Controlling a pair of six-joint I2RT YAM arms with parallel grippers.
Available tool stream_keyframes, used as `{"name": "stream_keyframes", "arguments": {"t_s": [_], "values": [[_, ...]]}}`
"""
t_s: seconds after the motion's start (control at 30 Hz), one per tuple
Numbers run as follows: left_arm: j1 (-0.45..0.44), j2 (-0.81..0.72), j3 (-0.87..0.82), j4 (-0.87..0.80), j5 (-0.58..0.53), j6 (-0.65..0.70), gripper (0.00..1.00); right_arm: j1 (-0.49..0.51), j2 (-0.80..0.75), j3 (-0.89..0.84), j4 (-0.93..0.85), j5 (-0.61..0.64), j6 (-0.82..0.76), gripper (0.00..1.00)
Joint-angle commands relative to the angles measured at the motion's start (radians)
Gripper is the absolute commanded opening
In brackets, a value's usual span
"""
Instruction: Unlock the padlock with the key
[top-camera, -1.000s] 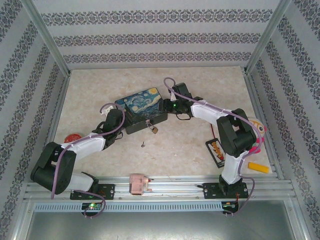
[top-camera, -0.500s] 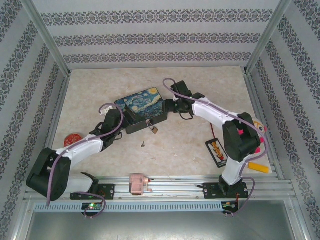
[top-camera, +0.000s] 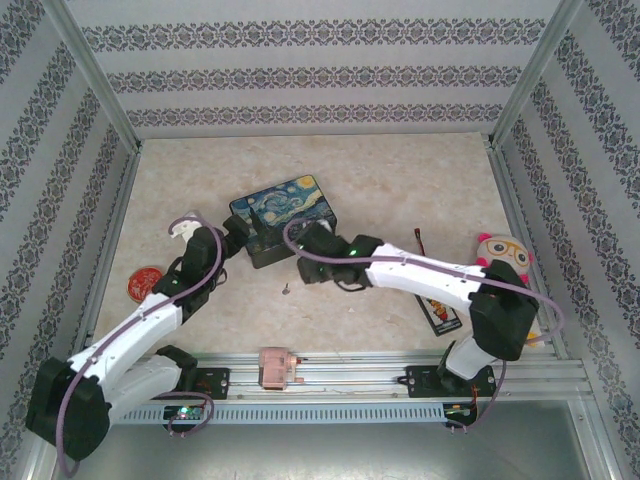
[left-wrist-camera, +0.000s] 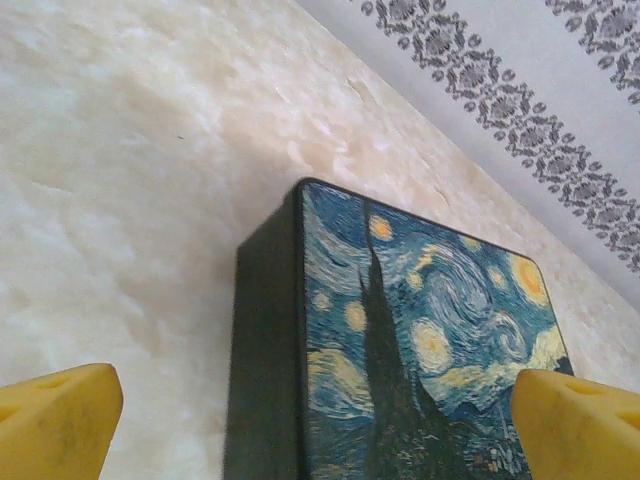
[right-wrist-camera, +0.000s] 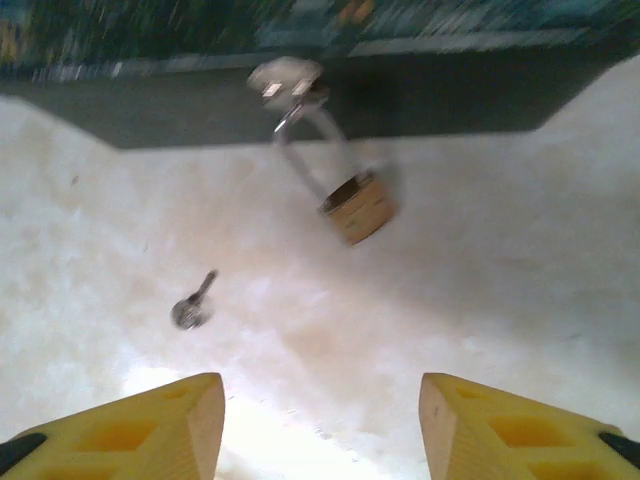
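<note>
The marbled table (top-camera: 420, 190) is carrying the painted box (top-camera: 285, 213), the landmark here. The left gripper (left-wrist-camera: 310, 430) is hovering at the box's left end, its yellow fingers (left-wrist-camera: 55, 420) spread wide and gripping nothing. The right gripper (right-wrist-camera: 320, 430) is facing the box's front wall, jaws parted and empty. The padlock (right-wrist-camera: 358, 208), blurred, is hanging from a hasp (right-wrist-camera: 285, 78) on that front wall. Its long axis is slanting, with the shackle end at the box and the brass body pointing away from it. The key (right-wrist-camera: 192, 303) is lying flat in front of the box, apart from the padlock, shaft angling toward the box and head away.
</note>
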Motion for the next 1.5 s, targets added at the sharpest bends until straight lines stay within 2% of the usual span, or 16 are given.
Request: {"name": "stream_keyframes", "arguments": {"t_s": [0.0,0.13,0.33,0.73,1.03,1.33,1.47], "values": [[-0.008,-0.062,-0.045,-0.078,-0.094,-0.009,0.99,0.052,0.101,0.034,-0.035,0.043,0.093,0.52],[-0.006,-0.129,-0.083,-0.096,-0.123,-0.023,0.99,0.08,0.226,0.113,-0.049,0.043,0.102,0.51],[-0.005,-0.194,-0.13,-0.105,-0.148,-0.042,0.99,0.085,0.335,0.21,-0.049,0.049,0.064,0.55],[-0.002,-0.191,-0.137,-0.104,-0.143,-0.036,0.99,0.085,0.474,0.33,-0.104,0.065,0.027,0.59],[0.0,-0.169,-0.134,-0.081,-0.127,-0.04,0.99,0.085,0.436,0.24,-0.13,0.06,0.037,0.54],[0.001,-0.152,-0.118,-0.079,-0.111,-0.034,0.99,0.077,0.293,0.094,-0.138,0.048,0.064,0.39],[0.001,-0.148,-0.106,-0.082,-0.103,-0.025,0.99,0.062,0.22,0.035,-0.145,0.028,0.076,0.38]]}}
